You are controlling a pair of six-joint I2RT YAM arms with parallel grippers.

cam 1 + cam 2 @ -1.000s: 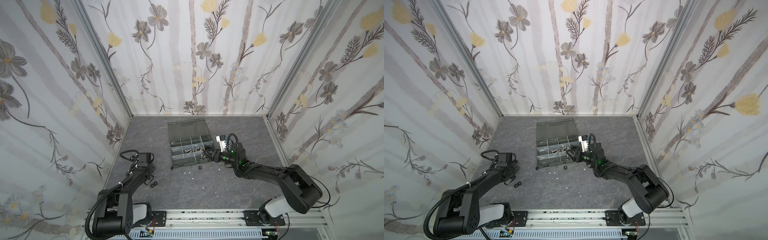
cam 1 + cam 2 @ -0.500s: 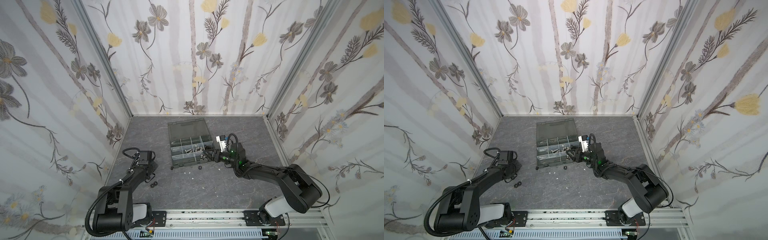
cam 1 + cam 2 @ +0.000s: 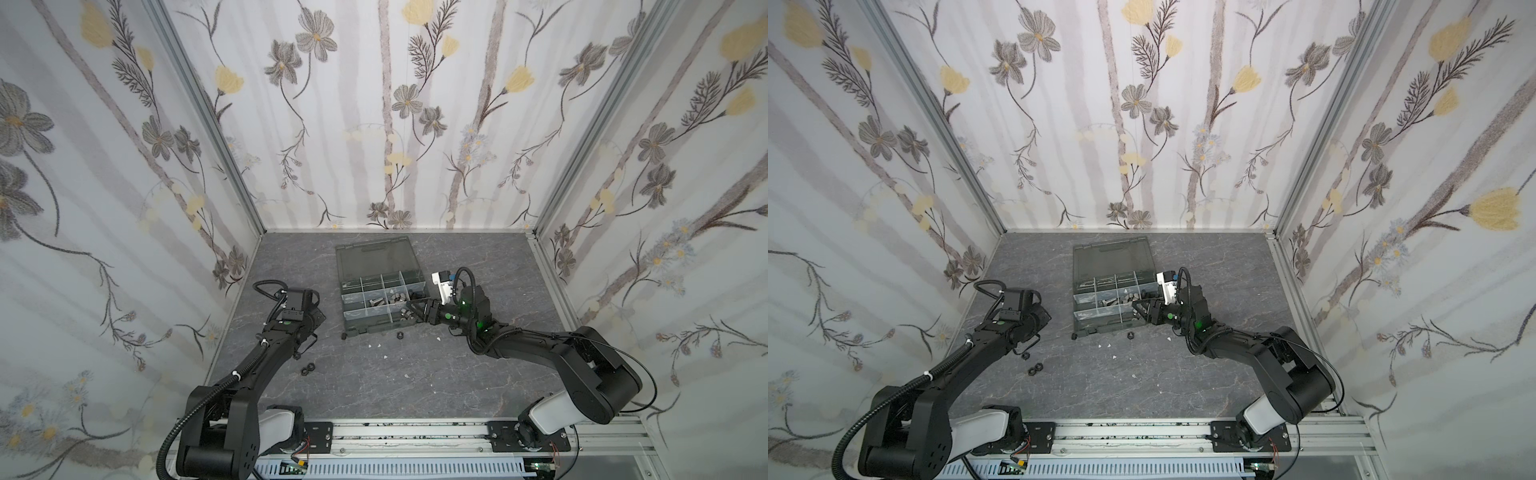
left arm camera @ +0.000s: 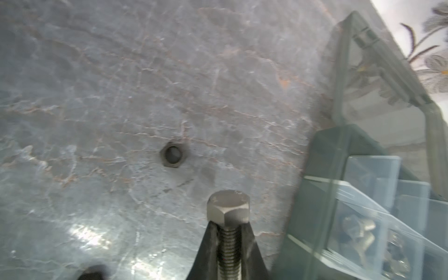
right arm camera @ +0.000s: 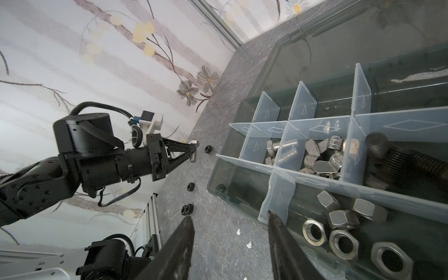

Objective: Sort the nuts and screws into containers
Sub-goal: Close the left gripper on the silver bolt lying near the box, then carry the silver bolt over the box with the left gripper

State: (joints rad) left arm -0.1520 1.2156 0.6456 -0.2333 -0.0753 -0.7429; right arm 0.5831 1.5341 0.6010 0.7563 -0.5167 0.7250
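- While the left gripper (image 4: 229, 238) clamps tight on the threaded shank of a silver hex-head screw (image 4: 228, 211), head poking out past the tips, the pick looks done. The carry is the step in hand.
- That screw hangs low over the surface, near the left wall of the dark grey plastic organizer box (image 3: 376, 328).
- Across the box, the right gripper (image 5: 230, 215) hovers at the near corner by the silver hex nuts (image 5: 339, 232), jaws partly apart, nothing between them.
- Next move, I reckon: lift clear of the rim and pale dividers, cross to the cell holding silver screws (image 5: 282, 149), then let go.
- Loose black nuts (image 3: 307, 368) and white flecks lie on the dark grey marbled tabletop (image 3: 374, 399).
- Floral wallpaper panels (image 3: 374, 124) close in three sides, and the smoky transparent lid (image 3: 376, 257) lies open behind the cells.
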